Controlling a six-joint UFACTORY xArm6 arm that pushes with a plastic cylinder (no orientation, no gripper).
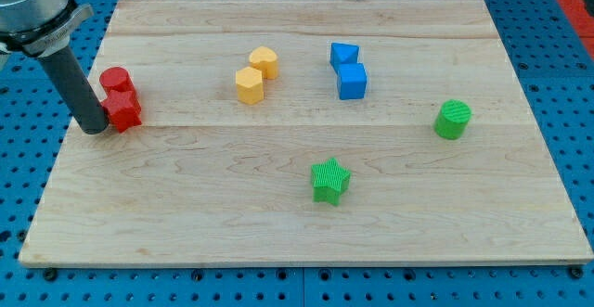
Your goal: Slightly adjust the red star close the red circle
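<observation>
The wooden worktop (278,205) filled most of the view. The rod carried no hand, so no grasp could be told; my tip (94,128) stood touching the red star (123,109) on its left. The red star touched the red circle (114,80) above it at the view's left.

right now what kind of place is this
Probably a robotics lab bench for block-pushing trials. A wooden board lies on a blue perforated base, with small coloured blocks scattered on it, like the green star. My tip rests against the red star on the view's left.
</observation>
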